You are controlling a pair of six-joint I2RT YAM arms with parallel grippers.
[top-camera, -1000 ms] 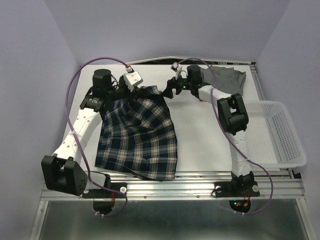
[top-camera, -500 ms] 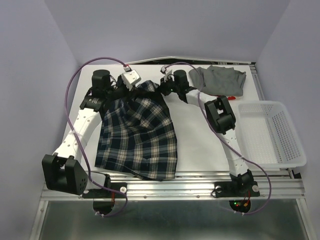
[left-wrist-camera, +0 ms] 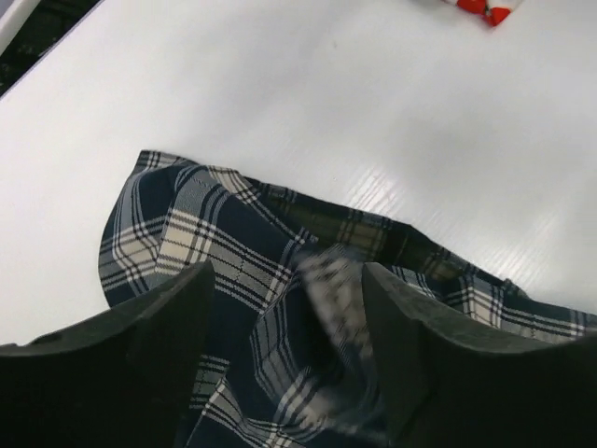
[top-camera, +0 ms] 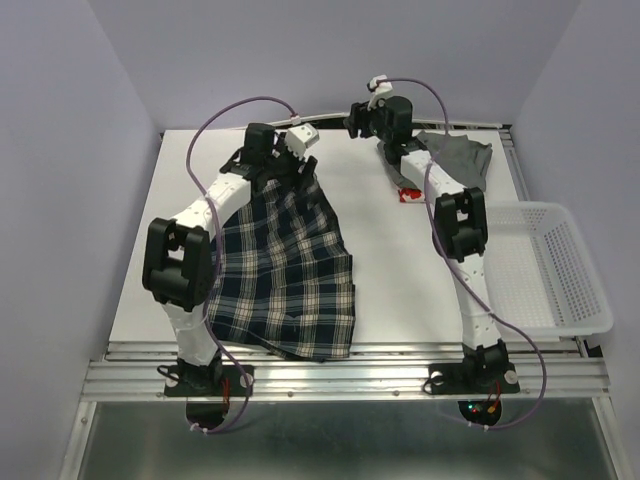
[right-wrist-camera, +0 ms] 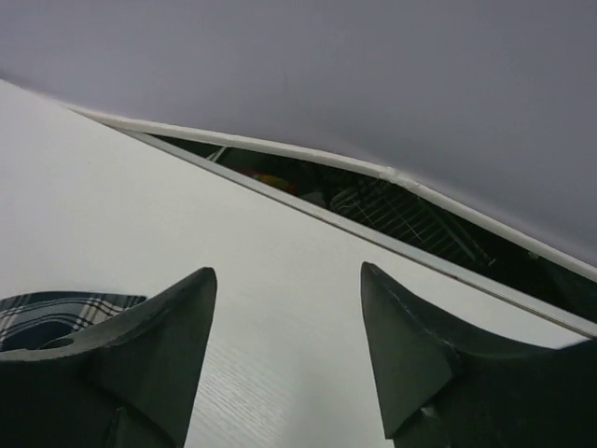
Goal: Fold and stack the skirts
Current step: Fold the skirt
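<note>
The dark plaid skirt [top-camera: 285,270] lies spread on the white table, its top edge bunched at the back. My left gripper [top-camera: 292,166] hovers just above that bunched edge, open; in the left wrist view the plaid cloth [left-wrist-camera: 187,233] shows blurred and loose between the wide jaws of the gripper [left-wrist-camera: 284,271]. My right gripper [top-camera: 357,120] is raised near the table's far edge, open and empty [right-wrist-camera: 284,271] over bare table, with a corner of plaid [right-wrist-camera: 56,308] at its lower left. The grey skirt [top-camera: 455,155] lies crumpled at the back right. A red-and-white scrap of cloth [top-camera: 409,194] peeks out beside the right arm.
A white mesh basket [top-camera: 582,290] stands at the table's right edge. The table's far rim [right-wrist-camera: 308,168] runs close behind the right gripper, with a dark gap beyond it. Purple cables loop above both arms.
Both grippers have opened and let go of the plaid skirt's top edge. The left arm swung in from the left side; the right gripper rose and moved back toward the far edge.
</note>
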